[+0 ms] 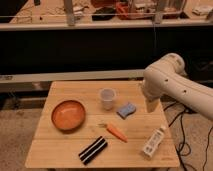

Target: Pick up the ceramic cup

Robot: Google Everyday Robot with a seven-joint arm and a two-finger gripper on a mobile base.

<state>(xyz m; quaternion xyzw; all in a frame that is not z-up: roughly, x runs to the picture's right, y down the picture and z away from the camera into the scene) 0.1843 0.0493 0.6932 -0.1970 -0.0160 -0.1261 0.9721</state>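
The ceramic cup (pixel 107 98) is small, whitish and handleless. It stands upright on the wooden table (pixel 60 150), near the middle of the far half. My white arm reaches in from the right, and its gripper (pixel 151 106) hangs down over the table's right side. The gripper is to the right of the cup, past the blue sponge (pixel 126 110), and touches nothing.
A wide orange bowl (pixel 68 115) sits left of the cup. A carrot (pixel 116 132) lies in front of it. A black striped bar (pixel 93 150) lies near the front edge and a white bottle (pixel 153 142) at the front right. Cables hang at the right; a dark shelf stands behind.
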